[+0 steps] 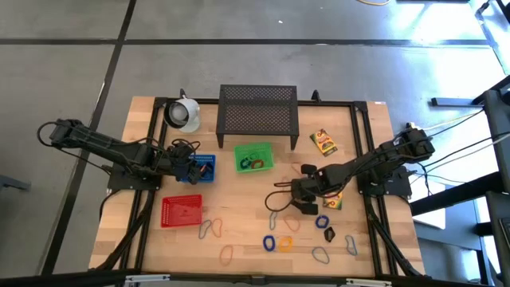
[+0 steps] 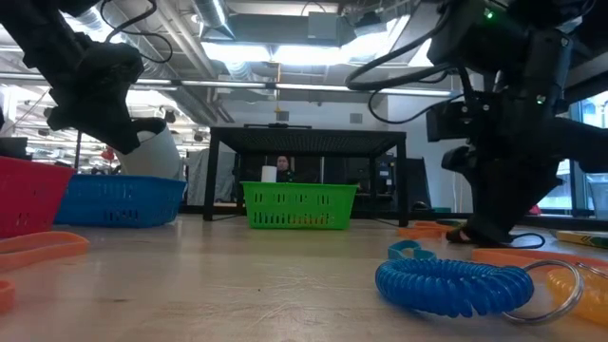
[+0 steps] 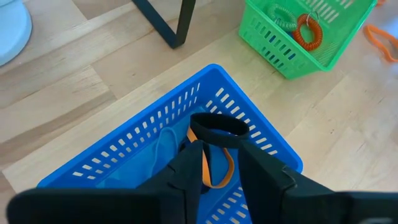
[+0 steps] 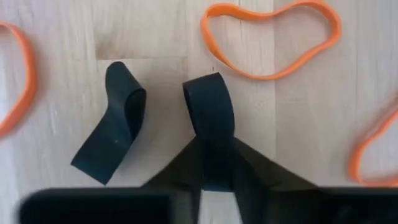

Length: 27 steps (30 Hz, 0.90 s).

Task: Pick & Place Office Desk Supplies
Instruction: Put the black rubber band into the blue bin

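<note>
My right gripper [image 4: 211,149] points down at the table's right middle [image 1: 307,203] and is shut on a wide black rubber band [image 4: 208,102]. A second black band piece [image 4: 115,124] lies flat beside it; whether the two join, I cannot tell. Orange bands [image 4: 270,40] lie around them on the wood. My left gripper [image 3: 221,165] hangs over the blue basket [image 3: 155,124] at the table's left [image 1: 190,163], a gap showing between its fingers. A black band loop [image 3: 217,127] sits right at its fingertips, above an orange band [image 3: 211,171] in the basket. My right gripper pinches the black band between its two fingers at one end of its loop [image 4: 211,155]. The fingers come from above, pointing steeply down. The band's free loop [image 4: 208,93] sticks out past the fingertips, low over the wood. Of my left gripper, I cannot tell whether its fingertips touch the black loop [image 3: 242,130].
A green basket [image 1: 253,157] with coiled rings stands mid-table, a red basket [image 1: 182,210] near left, a black mesh stand [image 1: 257,109] and a white cup [image 1: 183,113] at the back. Yellow crayon boxes [image 1: 323,142] and coloured bands and a blue coil [image 2: 451,282] lie toward the near right.
</note>
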Each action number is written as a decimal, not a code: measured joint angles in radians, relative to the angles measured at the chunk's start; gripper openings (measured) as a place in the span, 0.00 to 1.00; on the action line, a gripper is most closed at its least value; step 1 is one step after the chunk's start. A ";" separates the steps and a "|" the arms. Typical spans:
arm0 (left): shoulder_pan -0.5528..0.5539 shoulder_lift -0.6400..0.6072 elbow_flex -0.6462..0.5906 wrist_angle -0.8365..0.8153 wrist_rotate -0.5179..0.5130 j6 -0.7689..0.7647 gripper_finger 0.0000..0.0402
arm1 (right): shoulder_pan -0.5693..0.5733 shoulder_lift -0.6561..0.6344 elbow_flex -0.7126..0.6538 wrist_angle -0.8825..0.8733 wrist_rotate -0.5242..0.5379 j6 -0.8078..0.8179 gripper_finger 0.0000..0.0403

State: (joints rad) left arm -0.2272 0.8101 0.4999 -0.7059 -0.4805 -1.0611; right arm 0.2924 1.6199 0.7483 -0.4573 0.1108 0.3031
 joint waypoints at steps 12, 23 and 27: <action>0.000 -0.001 -0.001 0.179 0.000 0.105 0.23 | 0.000 -0.134 -0.008 -0.010 -0.003 0.036 0.02; 0.000 -0.001 -0.001 0.596 -0.032 0.419 0.25 | 0.000 -0.364 -0.007 0.221 0.268 0.250 0.02; 0.000 -0.001 -0.001 0.758 -0.077 0.510 0.30 | -0.001 -0.375 -0.006 0.479 0.345 0.239 0.02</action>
State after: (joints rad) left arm -0.2272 0.8094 0.4992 0.0521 -0.5579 -0.5508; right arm 0.2916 1.2453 0.7425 0.0222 0.4559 0.5423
